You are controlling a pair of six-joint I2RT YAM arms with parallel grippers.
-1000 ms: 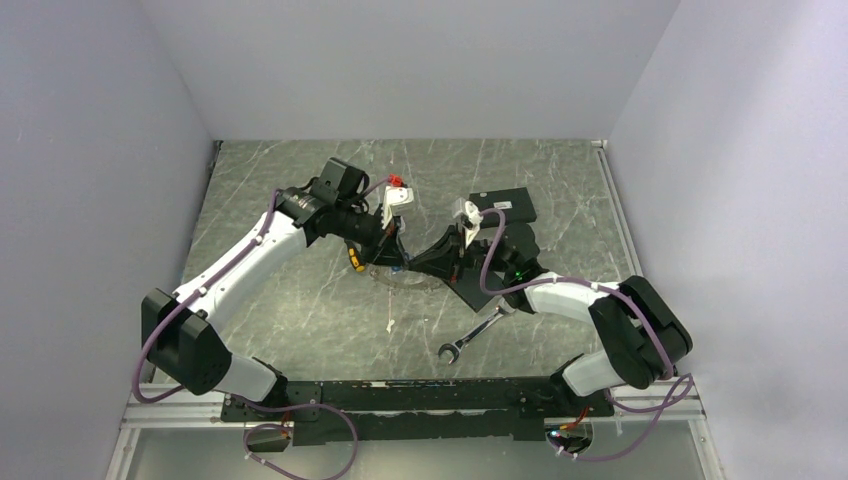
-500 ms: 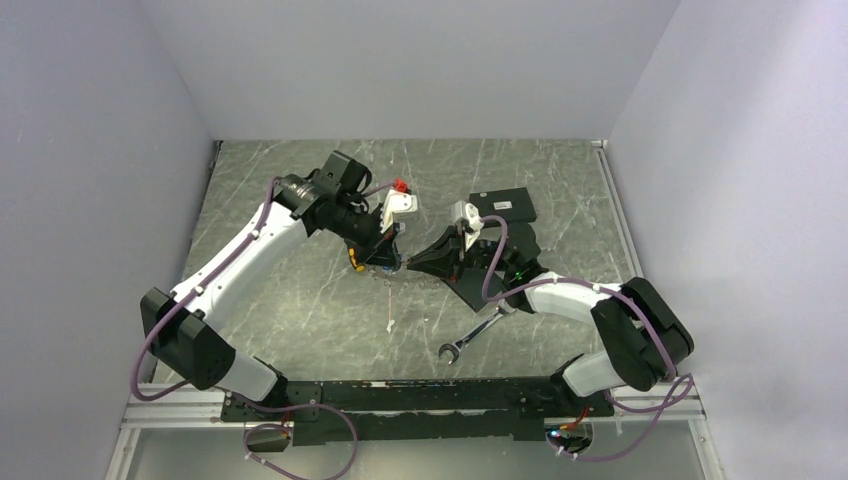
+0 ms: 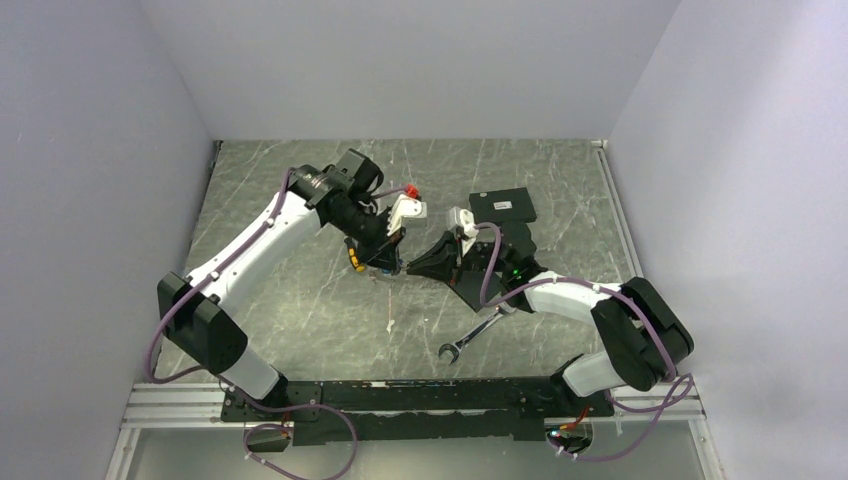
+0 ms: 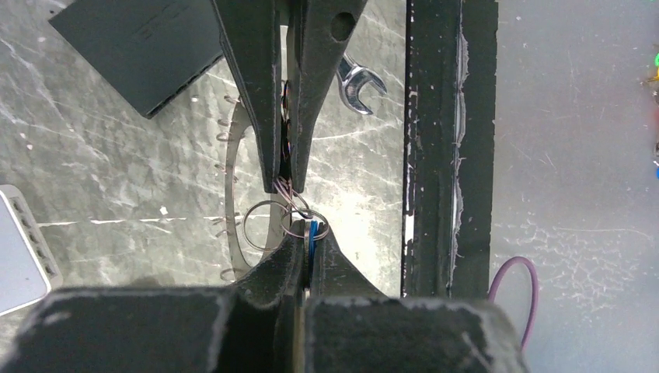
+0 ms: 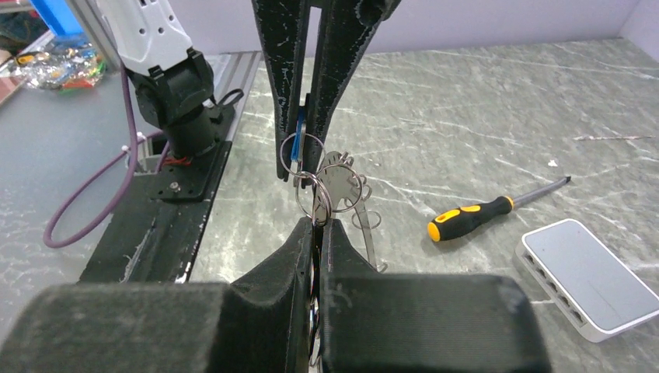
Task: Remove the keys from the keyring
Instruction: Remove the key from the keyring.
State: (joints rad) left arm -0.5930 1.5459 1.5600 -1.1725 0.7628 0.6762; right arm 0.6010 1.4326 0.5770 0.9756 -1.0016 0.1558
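Observation:
My two grippers meet tip to tip over the middle of the table. The left gripper (image 3: 388,262) (image 4: 309,235) is shut on the blue tagged piece (image 4: 312,231) (image 5: 299,148) and the small ring threaded through it. Opposite it, the right gripper (image 3: 413,268) (image 5: 317,223) is shut on another small linked ring (image 5: 314,200), with a grey key (image 5: 339,183) hanging beside it. Under both tips sits the thin grey keyring (image 4: 231,183) (image 5: 366,225), edged with little loops; I cannot tell whether it rests on the table.
A silver wrench (image 3: 475,335) (image 4: 359,81) lies in front of the right arm. A black flat rectangle (image 3: 503,207) (image 4: 148,47) is at the back right. A yellow-handled screwdriver (image 5: 474,214) and a white box (image 5: 591,276) lie near the left gripper.
The left arm has swung its elbow and wrist to the right while its tip stayed by the rings. The right arm has barely moved. Both grippers stayed shut.

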